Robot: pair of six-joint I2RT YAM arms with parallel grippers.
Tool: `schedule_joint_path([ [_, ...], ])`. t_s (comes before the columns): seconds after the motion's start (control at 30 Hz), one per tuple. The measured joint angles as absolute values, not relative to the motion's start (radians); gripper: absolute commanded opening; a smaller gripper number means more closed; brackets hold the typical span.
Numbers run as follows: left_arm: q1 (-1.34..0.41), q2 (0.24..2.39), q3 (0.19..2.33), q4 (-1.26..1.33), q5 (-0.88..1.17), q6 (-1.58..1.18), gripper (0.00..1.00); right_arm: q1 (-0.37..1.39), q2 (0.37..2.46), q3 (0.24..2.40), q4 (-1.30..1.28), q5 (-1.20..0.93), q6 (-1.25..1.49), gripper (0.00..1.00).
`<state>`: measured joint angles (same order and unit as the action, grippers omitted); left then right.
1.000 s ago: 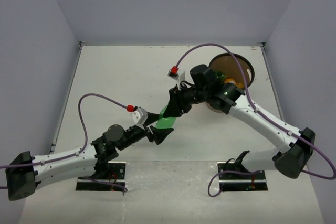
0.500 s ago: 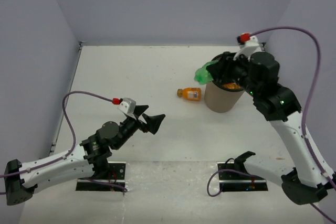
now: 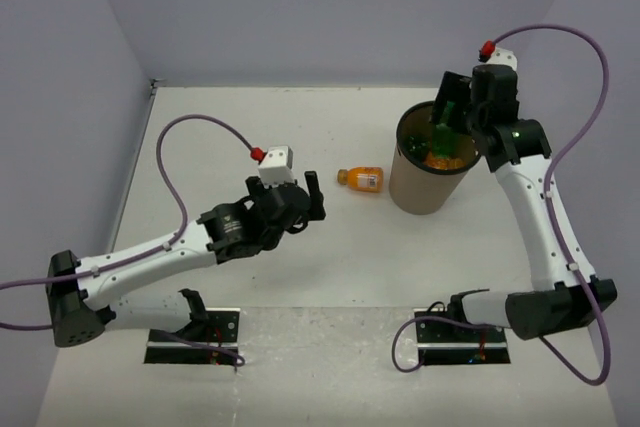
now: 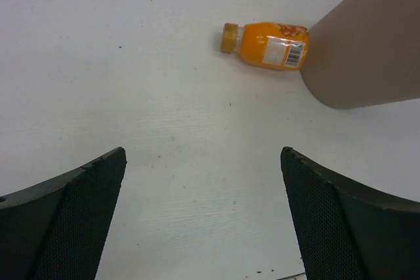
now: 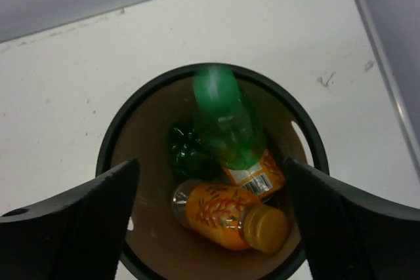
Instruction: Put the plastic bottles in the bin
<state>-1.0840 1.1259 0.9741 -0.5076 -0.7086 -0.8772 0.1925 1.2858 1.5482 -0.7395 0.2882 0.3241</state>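
Note:
The brown bin (image 3: 420, 187) stands at the right of the table. My right gripper (image 3: 452, 112) hovers open just above its mouth. In the right wrist view a blurred green bottle (image 5: 226, 119) is loose between my open right gripper (image 5: 211, 162) fingers, dropping inside the black rim (image 5: 105, 152). Below it lie an orange bottle (image 5: 223, 218), another orange label (image 5: 257, 176) and a dark green bottle (image 5: 186, 149). One orange bottle (image 3: 360, 179) lies on its side on the table, touching the bin's left wall (image 4: 367, 50). My left gripper (image 3: 303, 203) is open and empty, short of that bottle (image 4: 269, 44).
Grey walls close the table on three sides. Purple cables loop from both wrists. The arm bases sit at the near edge.
My right gripper carried the green bottle from mid-table to over the bin and opened; the bottle now falls in. My left arm swung toward the orange bottle on the table.

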Motion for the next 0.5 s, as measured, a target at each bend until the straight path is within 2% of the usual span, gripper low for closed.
schedule_joint_path([
  [0.27, -1.084, 1.42, 1.232, -0.739, -0.701, -1.106, 1.0, 0.184, 1.307, 1.61, -0.838, 0.28, 0.324, 0.99],
  [0.5, -1.078, 1.706, 1.487, -0.847, -0.677, -1.215, 1.0, 0.184, 1.12, 1.635, -0.864, 0.266, 0.324, 0.99],
])
